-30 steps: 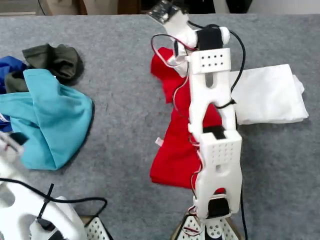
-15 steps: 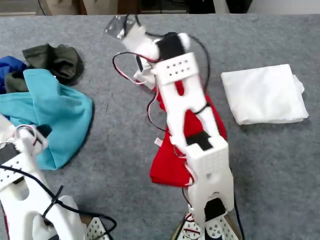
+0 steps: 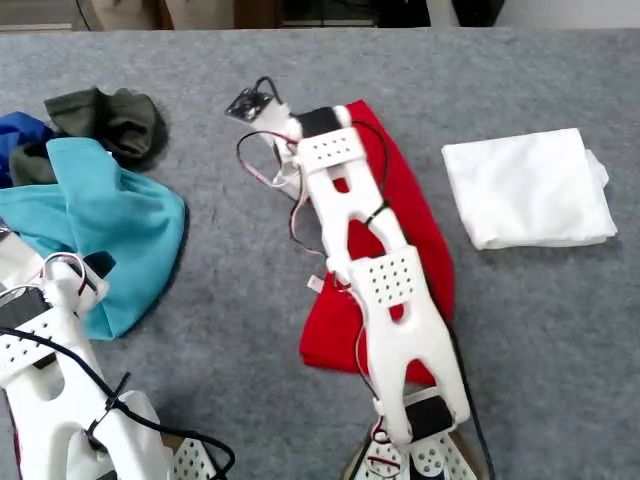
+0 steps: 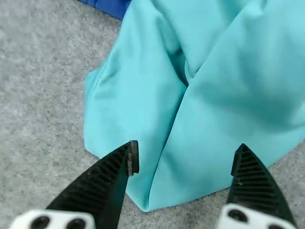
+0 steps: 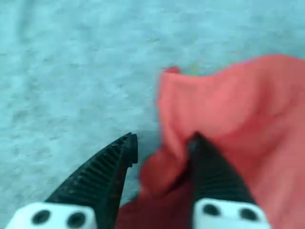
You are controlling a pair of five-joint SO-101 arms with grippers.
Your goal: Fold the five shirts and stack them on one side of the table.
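Folding of the red shirt (image 3: 410, 215), just beside the folded white shirt (image 3: 530, 190), looks like your step. Your right gripper (image 5: 162, 143) straddles its edge, half spread; next, pinch and fold. Your left gripper (image 4: 186, 155) gapes above the teal shirt (image 4: 214, 86).

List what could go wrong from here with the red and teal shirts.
1. The right gripper is open at the edge of the red shirt, with little cloth between its fingers. A shallow pinch may slip.
2. The left gripper hangs open over the teal shirt, which lies crumpled against the blue shirt. A grab could catch several layers or drag the neighbour along.
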